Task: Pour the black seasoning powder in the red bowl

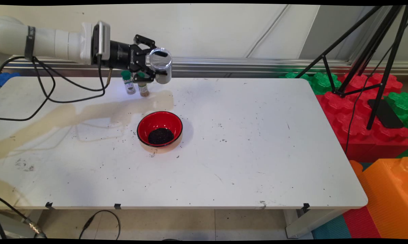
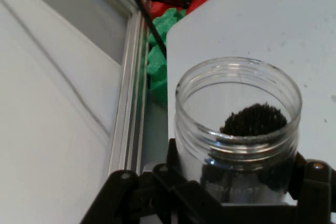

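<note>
i see the white table (image 1: 241,152) filling most of my main view, speckled with dark crumbs and carrying a long tan shadow of my arm that runs from its left edge up toward the red bowl (image 1: 159,128). i take that bowl as my landmark: it sits left of the table's middle, with a mound of dark granules (image 1: 160,136) lying in its bottom. to the right of the bowl, past the table's edge, stand red, green and orange foam blocks (image 1: 370,135) with a black tripod (image 1: 376,67) planted on them. up and left of the bowl, near the table's far edge, my gripper (image 1: 149,66) is clamped around a clear open jar (image 1: 160,66), held in the air above the tabletop (in the hand view (image 2: 239,129) i can see a dark heap of the same granules inside). just below the gripper, two small green-capped spice bottles (image 1: 128,82) stand side by side, upright.
</note>
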Motion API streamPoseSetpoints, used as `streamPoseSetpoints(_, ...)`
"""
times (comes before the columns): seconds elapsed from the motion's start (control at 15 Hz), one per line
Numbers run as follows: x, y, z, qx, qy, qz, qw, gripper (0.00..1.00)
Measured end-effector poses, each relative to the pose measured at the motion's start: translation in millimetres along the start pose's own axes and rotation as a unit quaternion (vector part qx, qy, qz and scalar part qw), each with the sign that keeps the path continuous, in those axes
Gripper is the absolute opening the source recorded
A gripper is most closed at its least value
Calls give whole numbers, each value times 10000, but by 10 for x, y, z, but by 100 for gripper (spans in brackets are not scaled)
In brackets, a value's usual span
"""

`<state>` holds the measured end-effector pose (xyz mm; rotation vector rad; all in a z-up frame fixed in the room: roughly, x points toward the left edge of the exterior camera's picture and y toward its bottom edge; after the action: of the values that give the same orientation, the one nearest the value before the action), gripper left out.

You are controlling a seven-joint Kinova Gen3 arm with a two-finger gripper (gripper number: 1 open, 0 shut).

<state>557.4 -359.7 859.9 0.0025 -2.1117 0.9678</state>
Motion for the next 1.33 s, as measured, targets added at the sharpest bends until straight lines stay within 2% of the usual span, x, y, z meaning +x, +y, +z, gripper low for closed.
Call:
streamPoseSetpoints(0.13,-9,-45,15,49,28,-347,9994,0)
streamPoseSetpoints(0.27,-27,-101,39,116,77,-818,9966,0)
streamPoseSetpoints(0.53,-86,-184,90,238,200,-1659,9857,0)
streamPoseSetpoints(0.73,-138,-217,123,320,246,-2079,9773,0)
streamPoseSetpoints(0.93,-200,-249,157,417,263,-2494,9671,0)
streamPoseSetpoints(1.0,-235,-265,176,462,271,-2689,9617,0)
streamPoseSetpoints(1.13,-288,-283,197,521,278,-2947,9538,0)
streamPoseSetpoints(1.33,-403,-310,245,614,280,-3396,9381,0)
